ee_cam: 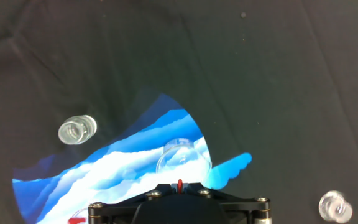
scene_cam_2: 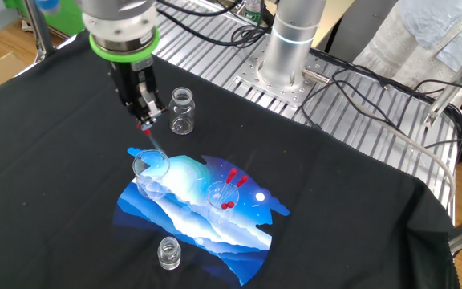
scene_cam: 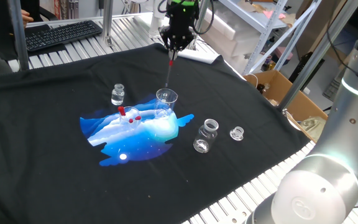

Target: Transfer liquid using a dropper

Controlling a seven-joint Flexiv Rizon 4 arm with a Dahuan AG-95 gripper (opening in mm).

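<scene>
Hand view looks straight down past the gripper, whose fingers pinch the red bulb of the dropper; only a sliver of red shows between them, with a clear beaker just beyond on the blue-and-white print. A small glass vial stands off to one side on the cloth, and a round glass stopper lies near the frame's corner.

From one fixed view, the nearest things are a wide-mouthed jar and the stopper, then the printed patch, where a second beaker holds red bits beside the first beaker. The dropper hangs tip-down from the narrowly shut jaws, its slim tube reaching to about the beaker's rim; whether the tip is inside or just above it I cannot tell. Farther back lies the black cloth, and beyond it a keyboard.

The risks, as I judge them: the grip sits on the soft bulb, so any change in squeeze could release drops over the cloth while travelling. A sideways move before the tip clears the rim could knock the light beaker over. The long tube may also swing and miss the next vessel's mouth.
</scene>
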